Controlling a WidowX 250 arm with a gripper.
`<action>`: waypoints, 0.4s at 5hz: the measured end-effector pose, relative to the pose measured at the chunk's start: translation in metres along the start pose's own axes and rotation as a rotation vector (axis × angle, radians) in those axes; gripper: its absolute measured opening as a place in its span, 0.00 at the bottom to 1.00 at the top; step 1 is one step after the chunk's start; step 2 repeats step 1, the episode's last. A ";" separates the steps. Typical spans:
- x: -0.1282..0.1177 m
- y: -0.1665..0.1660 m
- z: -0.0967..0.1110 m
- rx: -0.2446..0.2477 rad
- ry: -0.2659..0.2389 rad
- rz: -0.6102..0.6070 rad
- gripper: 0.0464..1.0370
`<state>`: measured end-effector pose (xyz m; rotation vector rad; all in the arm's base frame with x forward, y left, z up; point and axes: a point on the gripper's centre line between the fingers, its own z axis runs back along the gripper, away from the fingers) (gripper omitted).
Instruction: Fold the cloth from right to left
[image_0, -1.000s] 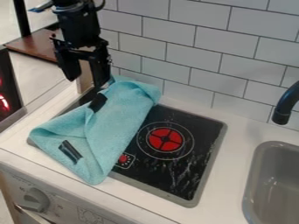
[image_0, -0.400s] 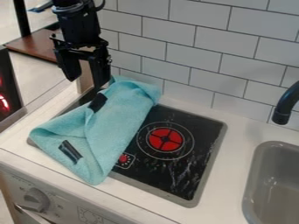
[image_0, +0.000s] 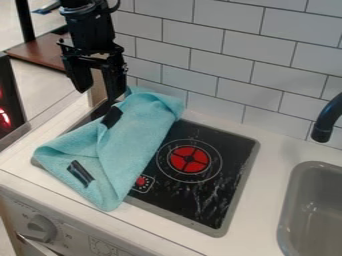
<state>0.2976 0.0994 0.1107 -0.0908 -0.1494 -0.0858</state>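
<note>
Made up of a white countertop (image_0: 270, 140), with a black cooktop (image_0: 224, 172) let into it inside a gray rim. Shows on the cooktop a red burner disc (image_0: 180, 159) ringed by thin lines, and light scuffs over the dark surface. Carries a turquoise cloth (image_0: 137, 137), folded over unevenly, slanting across the cooktop's left part as seen in the view and reaching past the front rim onto the countertop with one corner. Holds a gray sink (image_0: 287, 205) at the view's right, set in just beside the cooktop.

Cloth (image_0: 137, 135) lies on the stovetop (image_0: 190, 197), left of the sink (image_0: 291, 205)
</note>
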 end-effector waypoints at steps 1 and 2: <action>0.000 0.000 0.000 0.000 0.000 0.000 0.96; 0.000 0.000 0.000 0.000 0.000 0.000 0.96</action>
